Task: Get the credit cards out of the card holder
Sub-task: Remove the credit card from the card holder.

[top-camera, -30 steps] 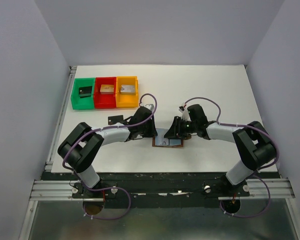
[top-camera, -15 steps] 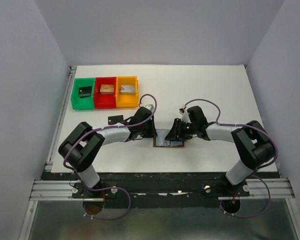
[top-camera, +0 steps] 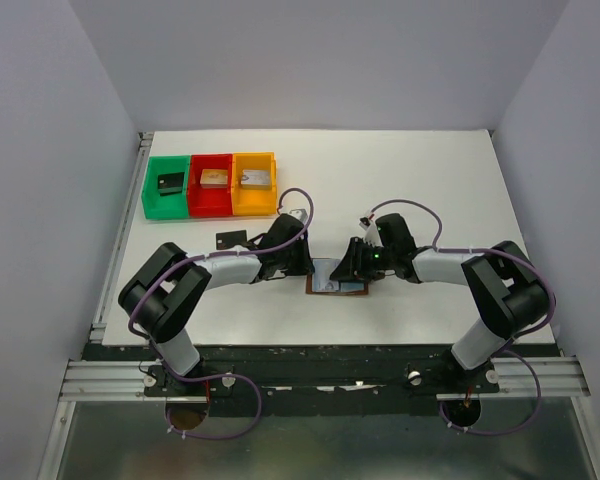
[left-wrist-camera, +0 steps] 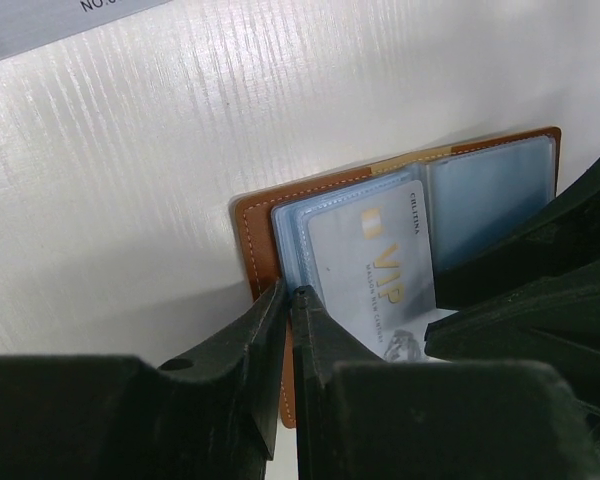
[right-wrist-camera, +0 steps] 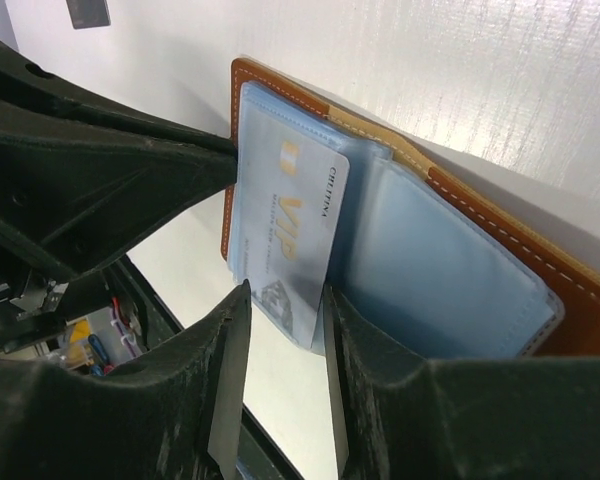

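Pinching the brown left edge of the open card holder (left-wrist-camera: 400, 230) with the left gripper (left-wrist-camera: 290, 300), jaws narrow on the leather. Lies flat on the tabletop (top-camera: 410, 180) between both arms. Straddling the protruding grey card (right-wrist-camera: 295, 220) with the right gripper (right-wrist-camera: 286, 295), half wide; cannot tell whether clamped.

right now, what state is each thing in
card holder, open flat, left edge pinched
grey card, part way out of its sleeve
black card, out, lying flat
left gripper, shut on card holder
right gripper, open, astride grey card
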